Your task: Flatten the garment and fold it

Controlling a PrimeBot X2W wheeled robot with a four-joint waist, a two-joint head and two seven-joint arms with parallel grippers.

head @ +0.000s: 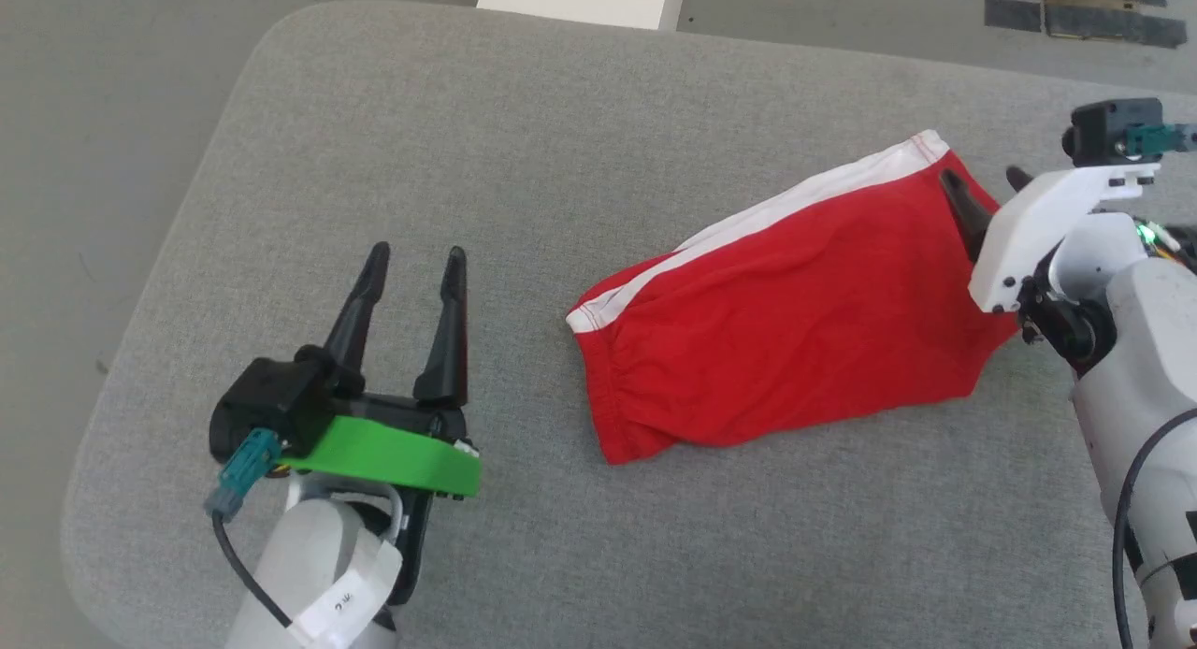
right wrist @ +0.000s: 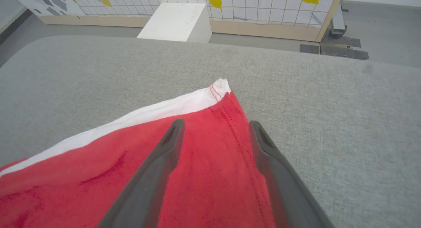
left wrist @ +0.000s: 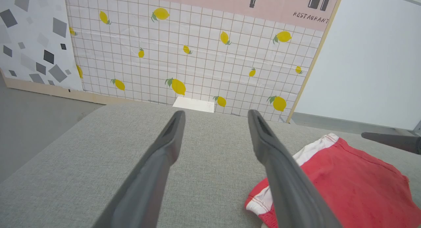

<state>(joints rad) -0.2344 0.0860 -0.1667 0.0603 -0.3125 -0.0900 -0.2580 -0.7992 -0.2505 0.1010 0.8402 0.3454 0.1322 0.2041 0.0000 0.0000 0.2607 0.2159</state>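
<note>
The garment, bright red shorts with a white band along the far edge, lies folded over on the grey padded table, right of centre. My right gripper hovers open over the garment's right hem, one finger above red cloth and the other near the hem's edge. My left gripper is open with nothing between its fingers, standing over bare table left of the garment's waistband end. In the left wrist view a finger of the right gripper pokes in at the right edge.
A white box stands on the floor beyond the table's far edge, before a lemon-patterned panel. The table's rounded left corner drops to grey floor. Dark tape patches mark the floor at far right.
</note>
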